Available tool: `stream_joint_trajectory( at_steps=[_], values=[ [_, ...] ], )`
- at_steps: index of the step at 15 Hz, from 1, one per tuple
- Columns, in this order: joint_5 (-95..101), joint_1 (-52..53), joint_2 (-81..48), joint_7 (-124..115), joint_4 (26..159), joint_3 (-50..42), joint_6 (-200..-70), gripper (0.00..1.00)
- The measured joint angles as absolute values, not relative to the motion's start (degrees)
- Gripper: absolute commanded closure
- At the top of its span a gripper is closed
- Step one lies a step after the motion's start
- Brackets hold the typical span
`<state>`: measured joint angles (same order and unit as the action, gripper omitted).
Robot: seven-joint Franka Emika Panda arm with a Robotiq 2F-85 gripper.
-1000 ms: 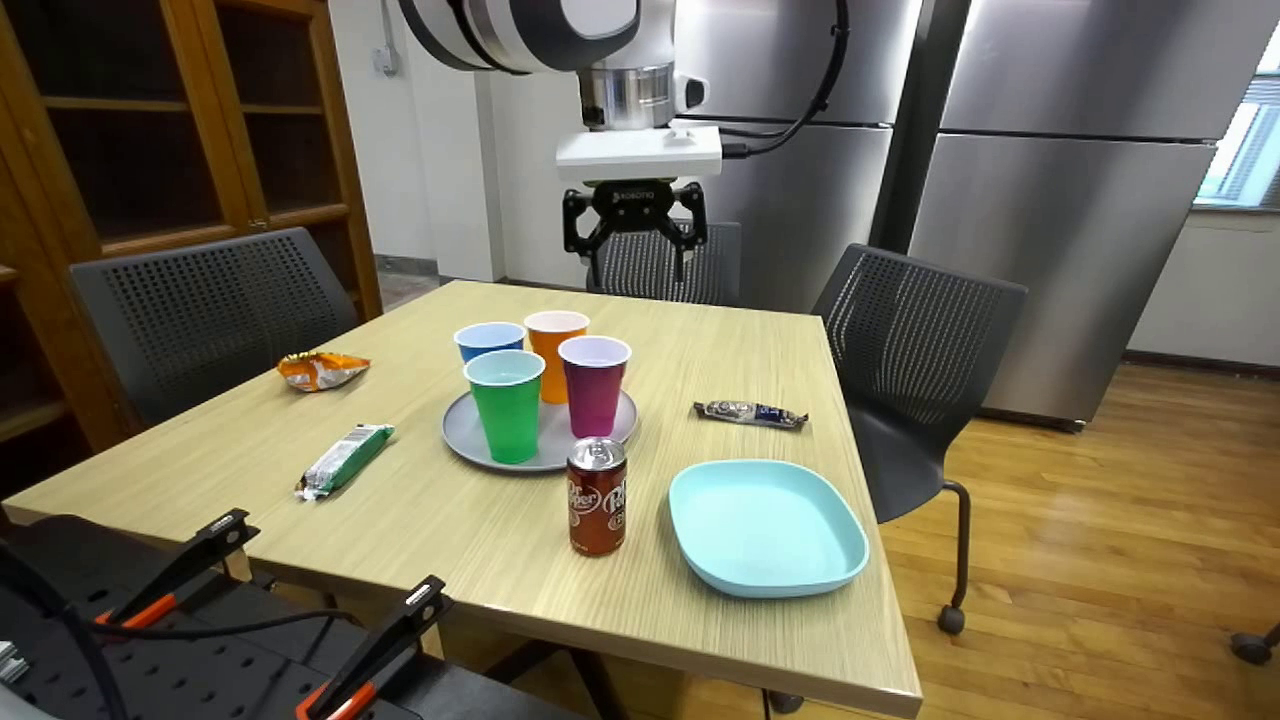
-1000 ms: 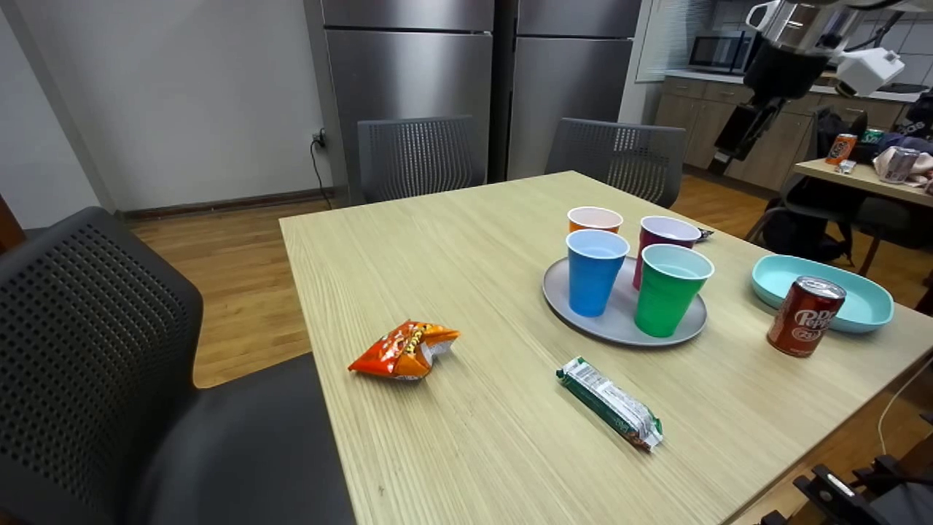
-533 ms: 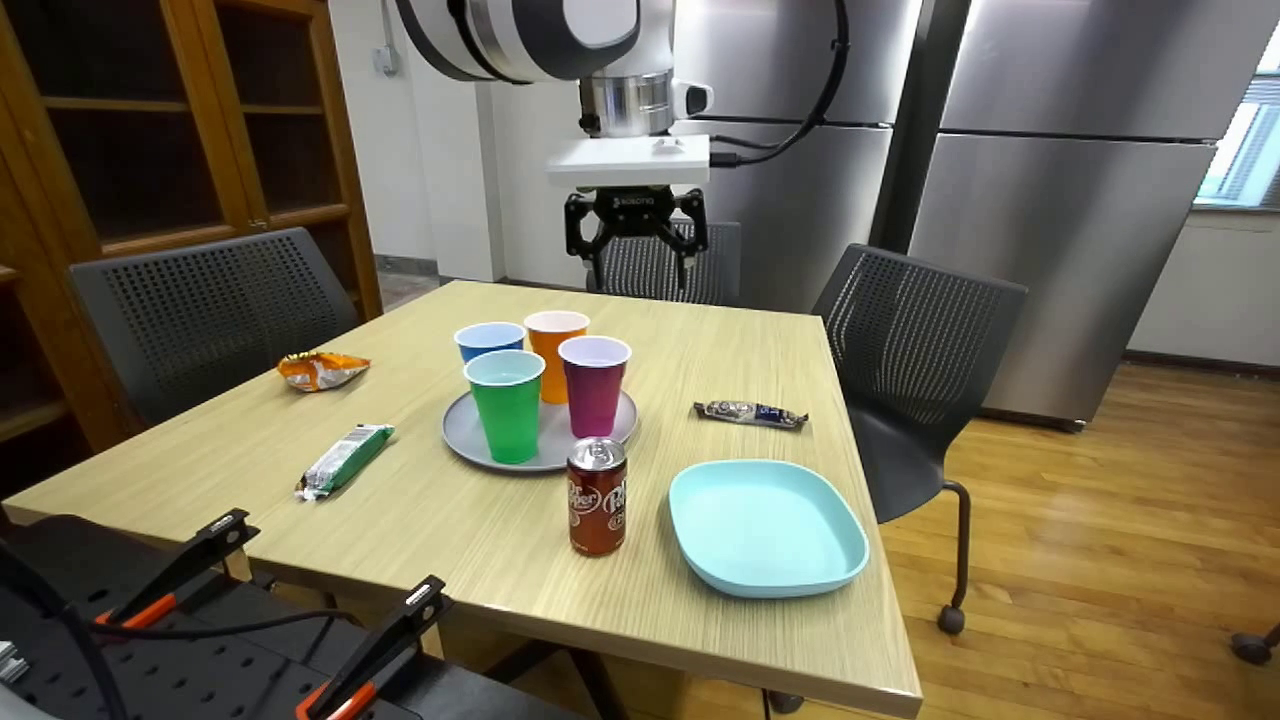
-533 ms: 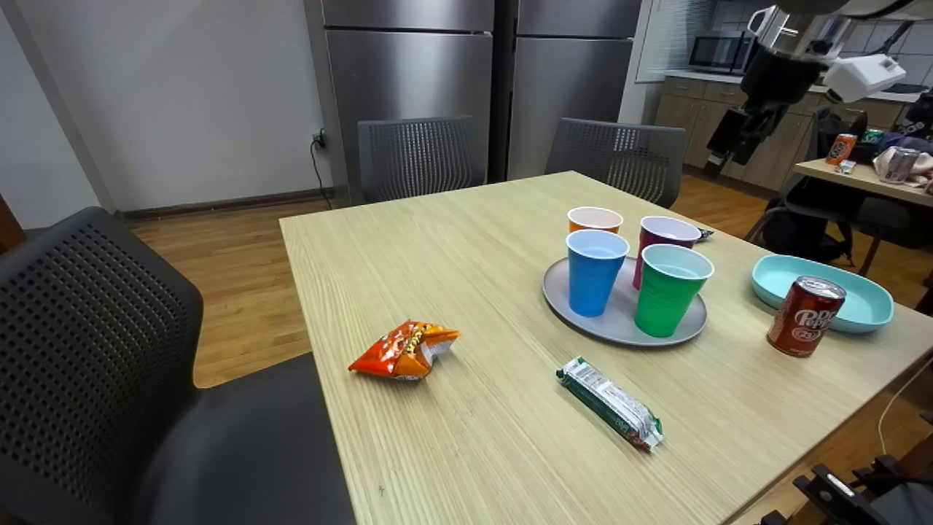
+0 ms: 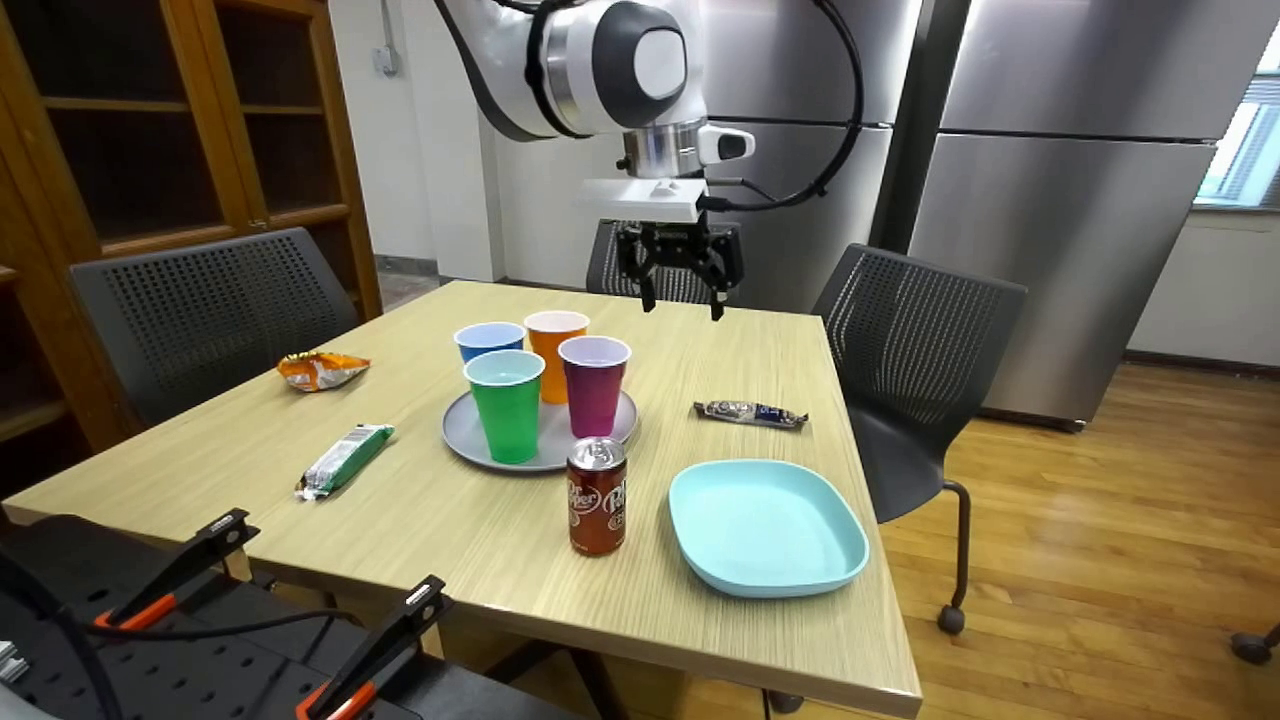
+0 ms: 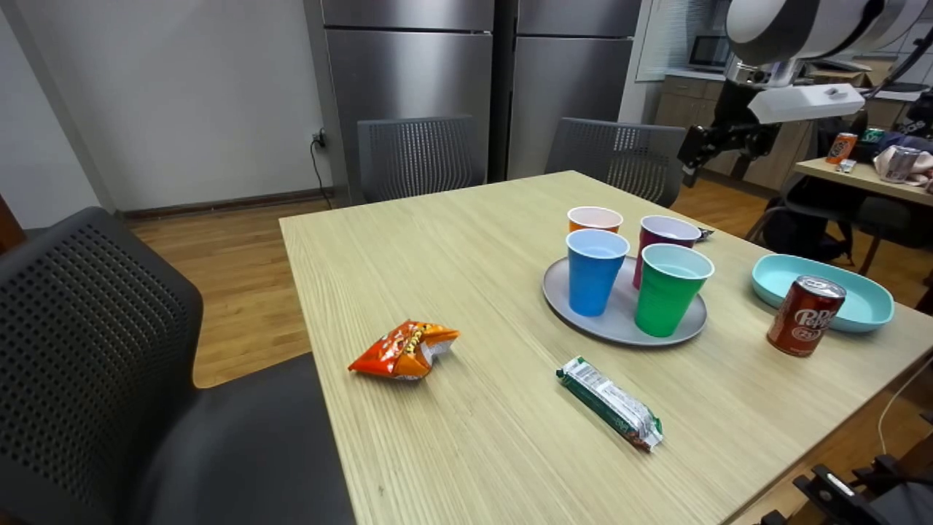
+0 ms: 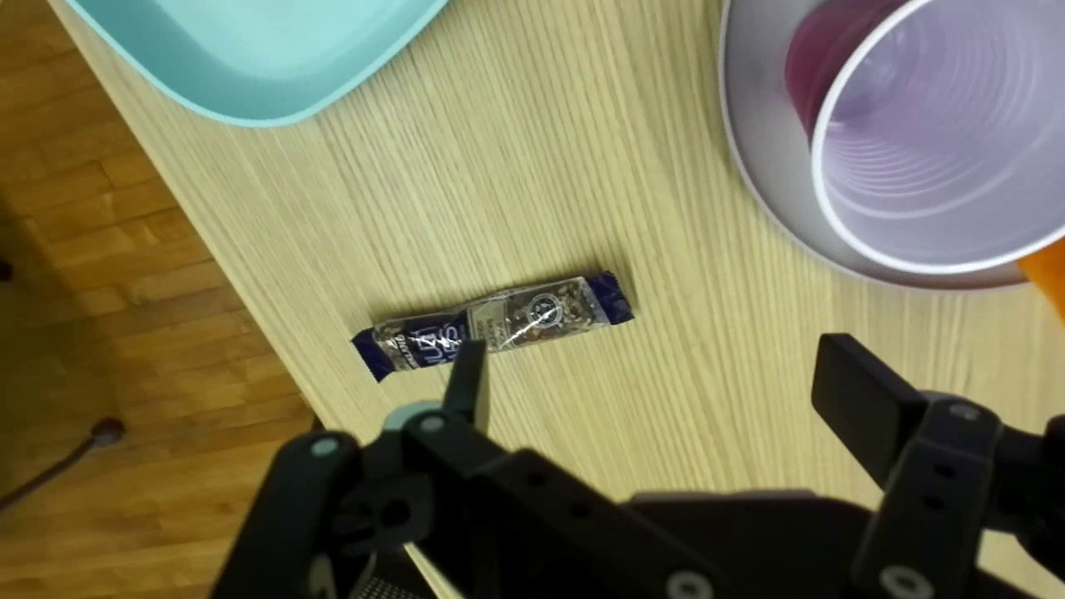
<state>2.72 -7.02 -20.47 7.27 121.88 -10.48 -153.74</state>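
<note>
- Hanging over the table (image 5: pixel 690 370), the gripper (image 5: pixel 682 308) has its 2 fingers (image 7: pixel 865 399) spread wide apart.
- Nearest to it looks like the snack bar (image 7: pixel 503 323), the one with dark blue ends. It's flat on the table, lower than the gripper and apart from it. In the wrist view it's just past the tips, by the left-hand finger of that picture, which covers a bit of its edge.
- Up and right of the tips, same view: the purple cup (image 7: pixel 940 141), standing on the gray plate (image 7: pixel 757 125).
- Sharing that plate, a bit farther from the gripper: orange cup (image 5: pixel 558 350), blue cup (image 6: pixel 594 281) and green cup (image 6: pixel 670 299), so 4 upright.
- Turquoise tray (image 7: pixel 258 96) sits past the snack bar from the gripper.
- Way farther off: Dr Pepper can (image 5: pixel 597 500), plus green-wrapped bar (image 5: pixel 347 462) and orange snack bag (image 5: pixel 322 371) across the plate from the gripper.
</note>
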Motion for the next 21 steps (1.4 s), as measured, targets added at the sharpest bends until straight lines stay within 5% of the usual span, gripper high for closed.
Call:
stream_joint_trajectory(
  at_steps=[8,21],
  values=[
    [1.1,-7.0,-32.0,-11.0,105.9,-11.6,-140.7,0.0],
    [-6.5,-7.9,-47.3,-27.3,90.8,-13.8,-138.8,0.0]
  ],
)
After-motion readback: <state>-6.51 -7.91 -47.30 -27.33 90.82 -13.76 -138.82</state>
